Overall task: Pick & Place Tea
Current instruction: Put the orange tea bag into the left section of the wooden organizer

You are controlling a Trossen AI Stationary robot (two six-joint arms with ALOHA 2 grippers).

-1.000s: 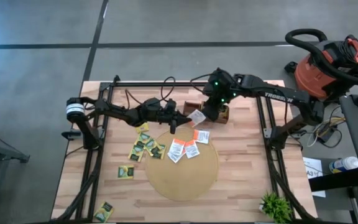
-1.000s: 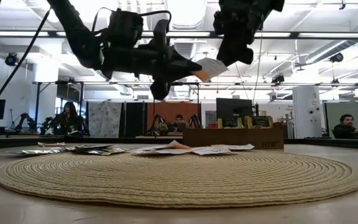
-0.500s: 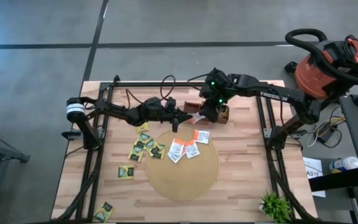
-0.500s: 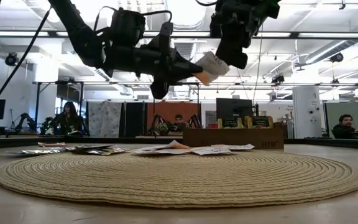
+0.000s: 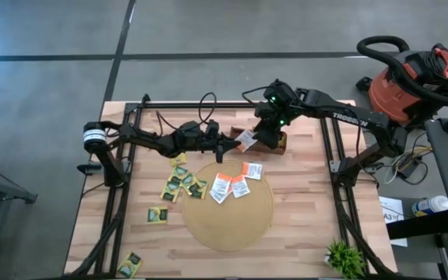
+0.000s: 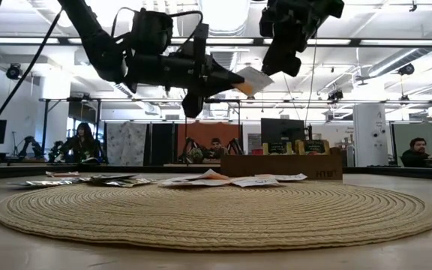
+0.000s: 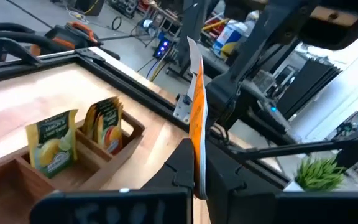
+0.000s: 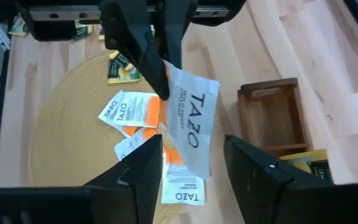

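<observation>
My left gripper (image 5: 230,143) reaches level from the table's left and is shut on a white-and-orange tea sachet (image 5: 246,141), held high above the table beside the brown wooden box (image 5: 274,141). My right gripper (image 8: 197,167) hangs open, slanting down over the box. In the right wrist view its two fingers stand on either side of the sachet's (image 8: 191,121) free end, apart from it. Yellow sachets (image 7: 55,143) stand upright in the box's compartments. More orange-and-white sachets (image 5: 232,185) lie on the round tan mat (image 5: 228,214). My left gripper pinches the sachet's end (image 7: 196,171) nearest to it between its two fingers (image 7: 224,174). The fingers come level from the table's left. The sachet sticks out past the fingertips toward the right gripper and is lifted clear of table and box (image 6: 255,78).
Several yellow-and-green sachets (image 5: 179,183) lie on the wood left of the mat, and one (image 5: 131,264) near the front left corner. A small green plant (image 5: 343,257) stands at the front right. Black frame rails (image 5: 337,167) run along both table sides.
My right gripper came close over the sachet's free end, then drew slightly up and toward the far right, rolling a little; its jaws stay open. My left gripper has turned slightly at the wrist, so the held sachet now lies flatter.
</observation>
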